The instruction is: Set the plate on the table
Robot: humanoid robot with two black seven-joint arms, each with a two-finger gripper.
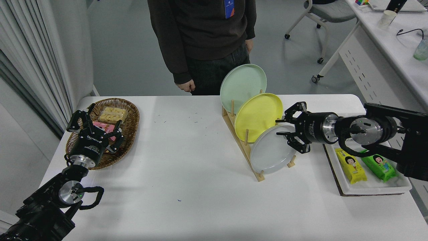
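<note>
Head view: white table [200, 201] on grey floor; both hands, left [94, 126] and right [287, 131], spread apart.

Office-like lab, wheeled chair [316, 15], perforated desk [378, 63], robot arms

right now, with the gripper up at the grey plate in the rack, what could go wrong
1. The right gripper is open at the rim of the plate, which leans in the wooden rack; a shallow pinch on that smooth rim may slip.
2. The yellow plate overlaps it from just behind, so lifting could drag or tip it.
3. The snack tray lies close under the arm and might get bumped.
</note>
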